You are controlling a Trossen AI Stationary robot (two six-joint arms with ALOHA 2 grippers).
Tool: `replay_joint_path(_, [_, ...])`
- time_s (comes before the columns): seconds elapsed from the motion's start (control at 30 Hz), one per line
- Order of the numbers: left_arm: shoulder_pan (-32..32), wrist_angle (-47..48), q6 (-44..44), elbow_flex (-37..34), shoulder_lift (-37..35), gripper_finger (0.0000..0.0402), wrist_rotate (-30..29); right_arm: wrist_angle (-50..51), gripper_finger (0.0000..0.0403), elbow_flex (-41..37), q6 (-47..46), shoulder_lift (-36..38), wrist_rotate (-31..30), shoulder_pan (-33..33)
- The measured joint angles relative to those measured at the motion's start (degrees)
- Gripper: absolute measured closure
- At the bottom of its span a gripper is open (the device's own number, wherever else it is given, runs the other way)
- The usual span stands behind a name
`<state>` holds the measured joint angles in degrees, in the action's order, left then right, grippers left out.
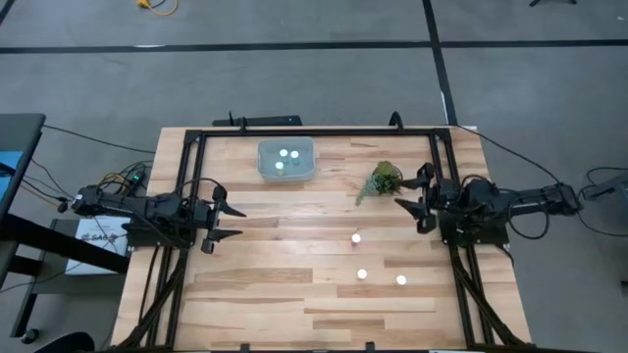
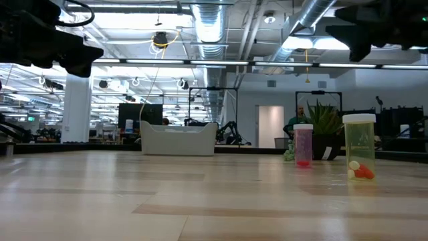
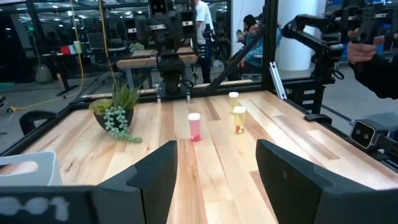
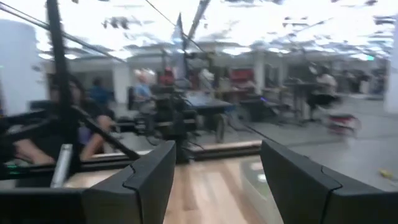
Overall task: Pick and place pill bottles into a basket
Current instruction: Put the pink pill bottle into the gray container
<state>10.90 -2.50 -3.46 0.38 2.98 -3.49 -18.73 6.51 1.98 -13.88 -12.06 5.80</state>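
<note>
Overhead: wooden table [image 1: 294, 294] inside a black frame. Left gripper [image 1: 228, 222] at the table's left side, fingers spread wide, nothing held. Right gripper [image 1: 412, 212] at the right side, likewise spread wide and empty, just beside the green leafy sprig [image 1: 383, 179].

Basket [image 1: 263, 169] near the far edge, left of centre, with white caps of pill bottles [image 1: 285, 159] inside; exact count not certain, at least three. Three more bottles upright on bare wood right of centre, well apart from the basket: one [image 1: 356, 237] in front of the sprig, two nearer the front edge [image 1: 362, 275] and [image 1: 401, 280].

Table-level view: clear bottle [image 2: 359, 146] holding red and white pills, pink bottle [image 2: 303, 145] behind it, basket [image 2: 178, 138] farther back.

Left wrist view: pink bottle [image 3: 194, 126] and two yellowish ones [image 3: 239, 119], [image 3: 234, 99] standing ahead of the open fingers [image 3: 291, 177]; sprig [image 3: 116, 109] to one side.

Risks, judged from this layout: light, narrow bottles likely to tip or roll if nudged by one finger before closing; the two front bottles close enough for a clumsy approach on one to topple the other; the sprig liable to snag the right gripper on a pass toward the basket; a high release possibly bouncing a bottle off the basket rim.

Writing: none legible on bottles, basket or arms.
</note>
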Motion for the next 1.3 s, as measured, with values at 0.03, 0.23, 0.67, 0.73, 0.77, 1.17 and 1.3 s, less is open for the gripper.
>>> replay_joint_path(0.03, [0.0, 0.0, 0.1, 0.0, 0.0, 0.0193, 0.0, 0.2, 0.0172, 1.2, 0.0, -1.9, -1.2, 0.0])
replay_joint_path(0.23, [0.0, 0.0, 0.9, 0.0, 0.0, 0.0193, 0.0, 0.4, 0.0172, 7.8, 0.6, -14.8, -2.5, 0.0])
replay_joint_path(0.67, [0.0, 0.1, 0.9, 0.0, 0.0, 0.0193, -0.1, 18.7, 0.0172, 19.3, -6.9, -37.2, 0.2, 0.2])
replay_joint_path(0.73, [0.0, 0.1, 0.9, 0.0, 0.0, 0.0193, -0.1, 23.3, 0.0172, 21.5, -8.0, -39.7, 1.0, 1.1])
replay_joint_path(0.77, [0.0, 0.1, 0.9, 0.0, 0.0, 0.0193, -0.1, 25.3, 0.0172, 22.5, -8.3, -40.9, 1.4, 1.5])
replay_joint_path(1.17, [0.0, 0.1, 0.9, 0.0, 0.0, 0.0193, -0.2, 32.3, 0.0172, 31.8, -10.6, -52.6, 1.7, 9.4])
replay_joint_path(1.3, [0.0, 0.1, 0.9, 0.0, 0.0, 0.0193, -0.2, 35.3, 0.0172, 32.6, -11.0, -56.6, 1.6, 10.1])
